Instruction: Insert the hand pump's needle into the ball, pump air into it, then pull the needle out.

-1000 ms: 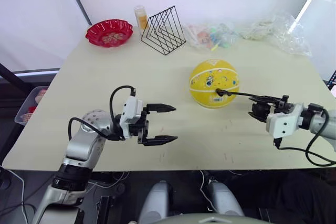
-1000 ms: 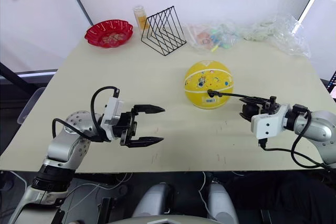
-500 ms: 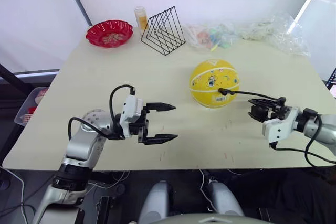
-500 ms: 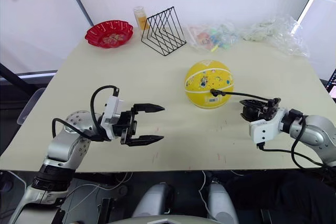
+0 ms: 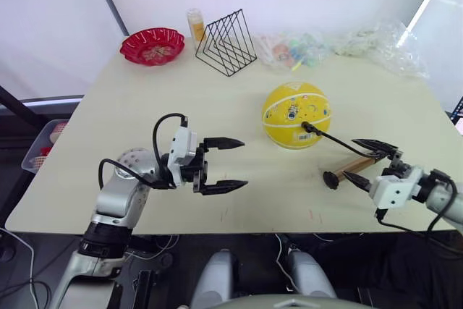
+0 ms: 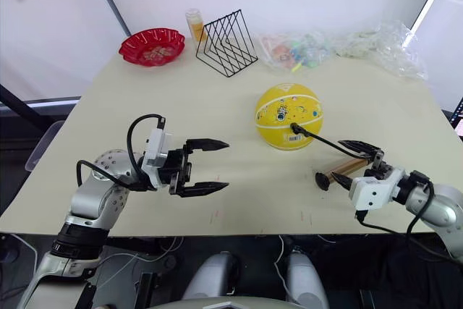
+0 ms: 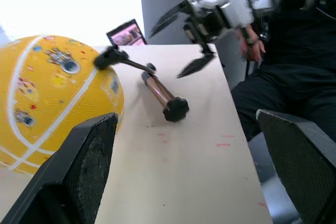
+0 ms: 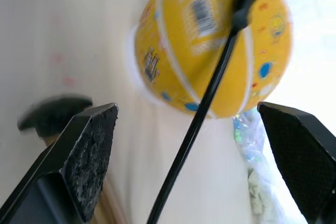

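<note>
Two grippers stand off in the head view: left gripper waits mid-table, jaws spread and empty, while the hand pump lies on the table by the yellow ball. Left wrist view: hose fitting sits on the ball, needle itself hidden. Right wrist view: right gripper hangs wide apart, empty, probably lining up a grasp.

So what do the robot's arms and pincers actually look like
Both arms are silver-grey metal with rounded joints. Each ends in a white boxy wrist block and a pincer, left and right, of two black pointed fingers with textured inner pads. A black cable loops loosely along each forearm.
</note>
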